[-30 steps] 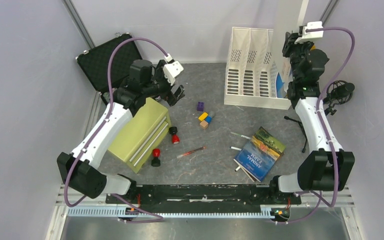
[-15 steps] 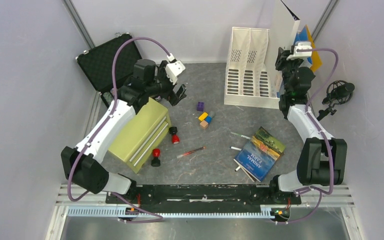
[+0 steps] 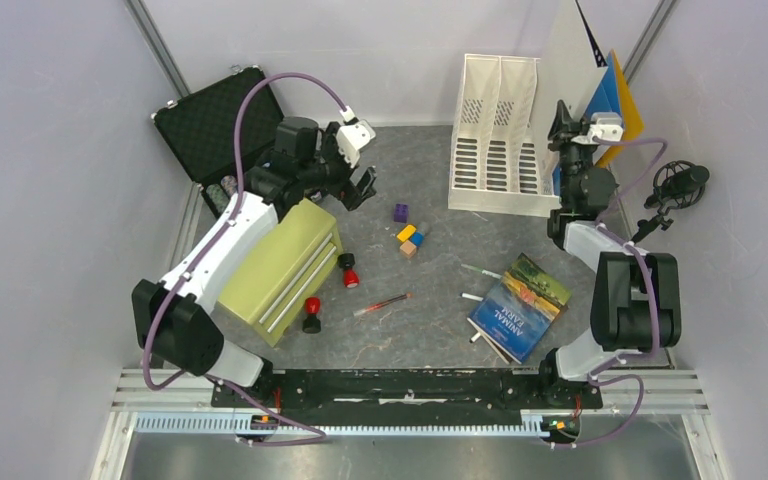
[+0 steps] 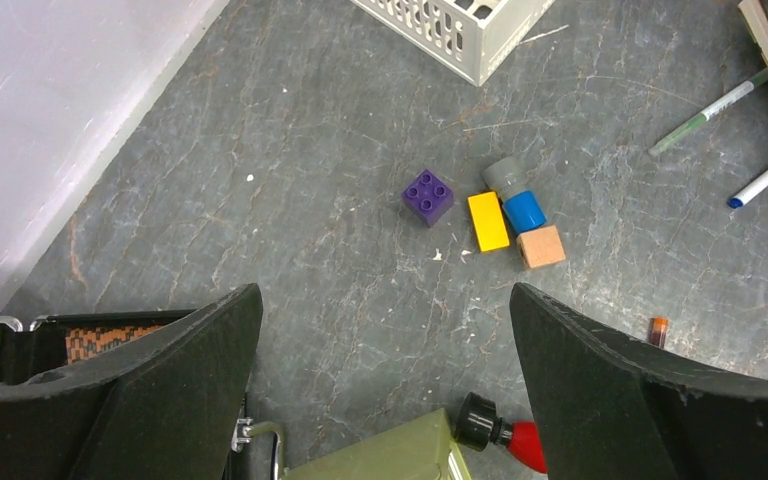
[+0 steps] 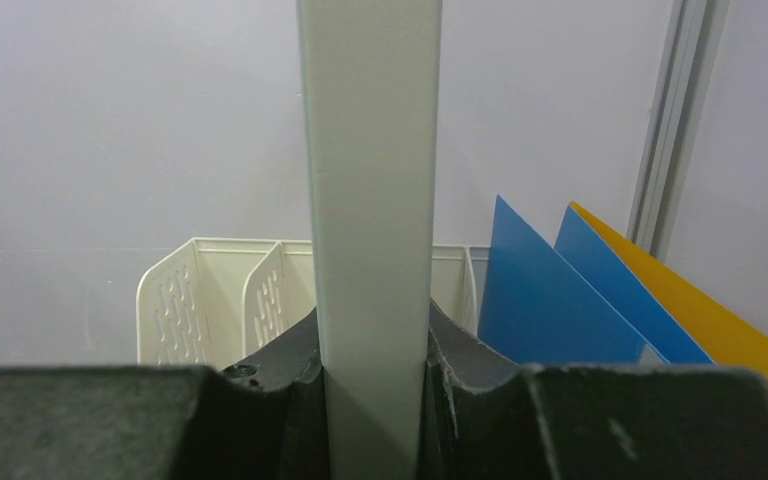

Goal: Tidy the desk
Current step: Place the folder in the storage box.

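The desk [image 3: 430, 190] is a dark grey marbled surface, also seen in the left wrist view [image 4: 340, 250]. My left gripper [image 3: 362, 186] is open and empty above the desk, just past the far corner of the yellow-green drawer cabinet [image 3: 280, 265]; its jaws stand wide apart [image 4: 382, 300]. My right gripper [image 3: 564, 115] is shut on a white folder [image 3: 572, 55] and holds it upright at the right end of the white file rack [image 3: 500, 140]. In the right wrist view the folder's edge [image 5: 370, 180] sits clamped between the jaws [image 5: 372, 335].
Blue [image 3: 608, 92] and yellow [image 3: 628, 105] folders stand at the right end of the rack. Coloured blocks [image 3: 410, 238], a purple brick [image 4: 427, 196], a red pen [image 3: 380, 305], red-and-black stamps [image 3: 348, 270], markers [image 3: 480, 270] and a book [image 3: 520, 305] lie on the desk. An open black case [image 3: 210, 125] lies far left, a microphone [image 3: 675, 185] far right.
My right gripper has come down with the white folder, which now stands upright beside the rack; the blue and yellow folders show behind it. My left gripper shifted slightly right.
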Motion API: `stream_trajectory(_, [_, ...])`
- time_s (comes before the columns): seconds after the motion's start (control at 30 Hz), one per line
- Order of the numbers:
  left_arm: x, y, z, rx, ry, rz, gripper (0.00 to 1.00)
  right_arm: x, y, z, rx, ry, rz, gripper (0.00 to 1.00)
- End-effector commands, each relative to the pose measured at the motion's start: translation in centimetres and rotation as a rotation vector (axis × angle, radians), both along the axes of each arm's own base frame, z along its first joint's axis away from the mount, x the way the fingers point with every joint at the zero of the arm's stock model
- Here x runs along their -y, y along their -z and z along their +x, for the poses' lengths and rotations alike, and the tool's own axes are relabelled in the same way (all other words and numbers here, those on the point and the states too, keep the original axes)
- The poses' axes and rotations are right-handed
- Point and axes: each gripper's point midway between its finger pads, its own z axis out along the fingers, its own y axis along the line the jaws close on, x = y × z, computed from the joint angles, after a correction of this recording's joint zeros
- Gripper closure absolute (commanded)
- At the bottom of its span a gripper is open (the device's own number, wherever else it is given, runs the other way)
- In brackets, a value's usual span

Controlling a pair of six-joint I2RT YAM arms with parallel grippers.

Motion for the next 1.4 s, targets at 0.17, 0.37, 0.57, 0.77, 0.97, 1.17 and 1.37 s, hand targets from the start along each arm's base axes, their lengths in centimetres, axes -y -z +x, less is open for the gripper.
stream_trajectory(0.17, [1.3, -0.5, 0.6, -0.029, 0.021, -0.052, 0.00, -0.3, -2.0, -2.1, 0.257, -0.019, -0.008, 1.00])
stream_trajectory(0.37, [1.6, 0.1, 0.5, -0.052, 0.044, -0.048, 0.00, -0.5, 0.7, -1.4, 0.241, -0.026, -0.019, 1.00])
stream_trajectory(0.57, [1.8, 0.5, 0.2, -0.071, 0.062, -0.047, 0.00, -0.3, 2.8, -1.0, 0.216, -0.014, -0.037, 1.00])
stream_trajectory(0.77, [1.9, 0.8, 0.2, -0.082, 0.064, -0.045, 0.00, -0.2, 2.0, -1.1, 0.242, -0.009, -0.036, 1.00])
stream_trajectory(0.97, [2.1, 1.2, 0.3, -0.098, 0.074, -0.046, 0.00, -0.2, 0.3, -0.9, 0.282, -0.014, -0.036, 1.00])
stream_trajectory(1.17, [2.3, 1.5, 0.3, -0.112, 0.084, -0.046, 0.00, 0.2, -0.8, -0.5, 0.307, -0.011, -0.030, 1.00])
stream_trajectory(1.37, [2.6, 1.9, 0.5, -0.131, 0.092, -0.046, 0.00, 0.3, -1.5, 0.0, 0.320, -0.016, -0.034, 1.00])
